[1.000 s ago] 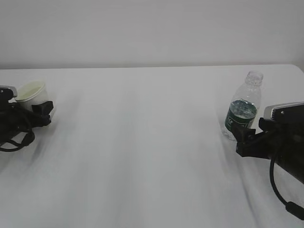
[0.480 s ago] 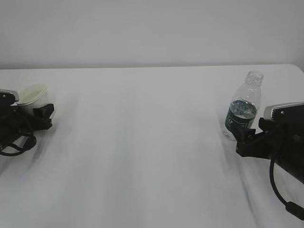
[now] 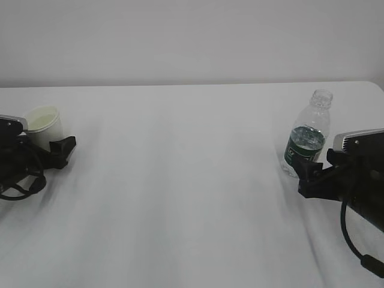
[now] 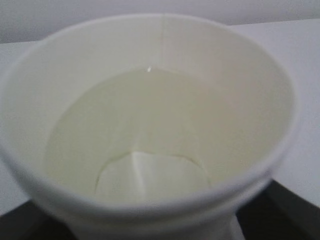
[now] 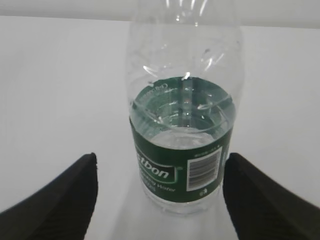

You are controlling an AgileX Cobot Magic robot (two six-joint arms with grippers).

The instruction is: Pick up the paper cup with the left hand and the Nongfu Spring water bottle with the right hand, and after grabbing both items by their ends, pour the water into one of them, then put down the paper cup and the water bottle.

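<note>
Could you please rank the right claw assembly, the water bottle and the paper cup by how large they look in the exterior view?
1. Right claw assembly, though nearest the camera.
2. Water bottle.
3. Paper cup.

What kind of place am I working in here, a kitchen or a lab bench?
Most likely a lab test bench, not a kitchen: a bare white table against a blank white wall, holding only a paper cup and an uncapped water bottle.

One paper cup [image 3: 44, 125], one water bottle [image 3: 307, 141], two claws: left [image 3: 51, 149], right [image 3: 309, 174].
</note>
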